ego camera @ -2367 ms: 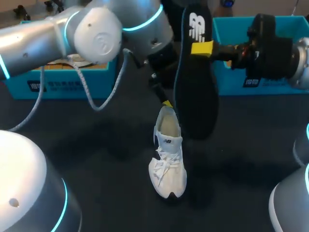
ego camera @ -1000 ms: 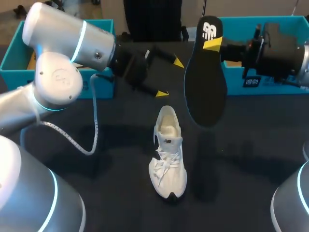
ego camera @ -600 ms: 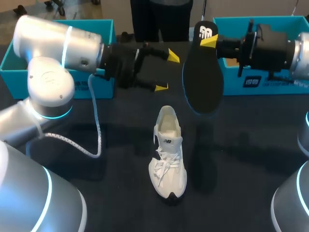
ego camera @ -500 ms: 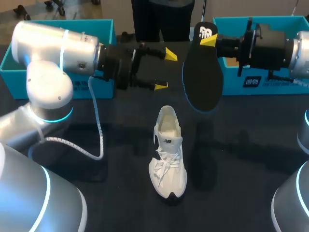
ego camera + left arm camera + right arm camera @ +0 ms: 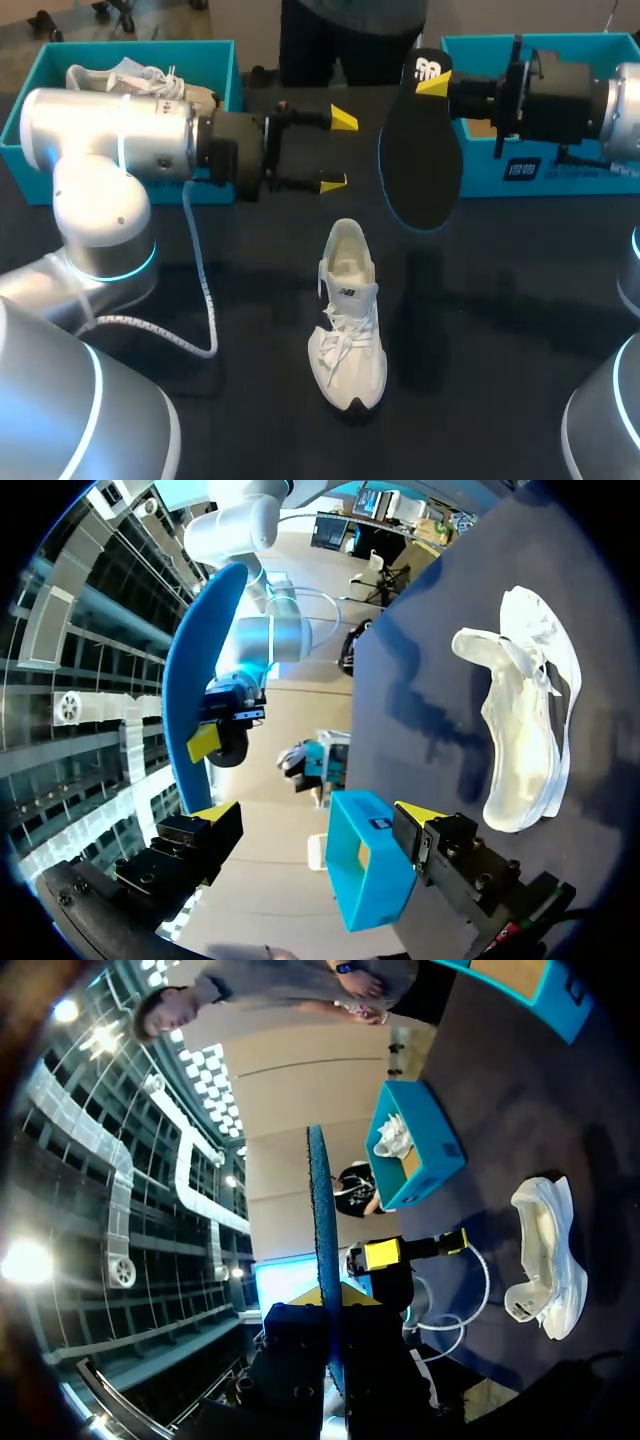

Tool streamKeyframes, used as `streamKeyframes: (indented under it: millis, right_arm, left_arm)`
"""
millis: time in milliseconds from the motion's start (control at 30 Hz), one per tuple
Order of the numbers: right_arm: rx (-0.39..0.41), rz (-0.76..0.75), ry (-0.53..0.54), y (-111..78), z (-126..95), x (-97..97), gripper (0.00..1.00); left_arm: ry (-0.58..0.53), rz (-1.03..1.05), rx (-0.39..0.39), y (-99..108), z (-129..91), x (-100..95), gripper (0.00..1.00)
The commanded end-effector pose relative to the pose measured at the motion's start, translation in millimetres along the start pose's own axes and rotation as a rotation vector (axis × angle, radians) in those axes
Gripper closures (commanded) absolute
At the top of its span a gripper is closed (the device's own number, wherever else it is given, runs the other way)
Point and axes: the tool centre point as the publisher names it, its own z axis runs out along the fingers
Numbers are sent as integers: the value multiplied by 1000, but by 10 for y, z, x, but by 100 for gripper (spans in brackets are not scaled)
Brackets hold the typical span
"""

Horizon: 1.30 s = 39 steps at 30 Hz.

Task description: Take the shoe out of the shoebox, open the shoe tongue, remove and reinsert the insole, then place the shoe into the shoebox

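Note:
The white shoe stands upright on the black table, toe towards the near edge, its mouth open. Above and beyond it hangs the black insole, blue-edged, with my right gripper shut on its heel end. My left gripper is open and empty, level with the insole and just left of it, above the shoe's heel. In the left wrist view the insole's blue underside rises beyond my open left gripper, with the shoe off to one side. In the right wrist view the insole shows edge-on in my right gripper.
A teal shoebox at the back left holds another white shoe. A second teal shoebox stands at the back right, behind my right arm. The left arm's grey cable loops down onto the table left of the shoe.
My left gripper has left the shoe's heel, lifted and turned level, pointing at the insole. The right arm has lowered the insole a little and carried it back; the shoe has not moved.

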Motion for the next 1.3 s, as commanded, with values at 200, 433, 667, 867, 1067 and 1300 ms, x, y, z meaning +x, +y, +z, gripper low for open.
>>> streamKeyframes:
  millis: [200,433,667,867,1067,1300]
  right_arm:
    - [-44,59,-4,165,82,-140,100]
    - [-80,113,-21,371,124,-424,100]
    - [-88,166,-28,493,208,-668,100]
    - [-68,183,-52,632,294,-737,100]
    - [-30,185,-71,664,472,-708,100]
    - [11,190,-75,602,597,-723,100]
  left_arm:
    - [-58,45,46,-48,38,-74,0]
    - [-110,42,47,-86,23,-162,0]
    - [-141,53,72,-204,39,-269,0]
    - [-150,66,82,-272,77,-287,0]
    - [-159,86,82,-256,214,-267,0]
    - [-156,100,73,-171,338,-247,0]
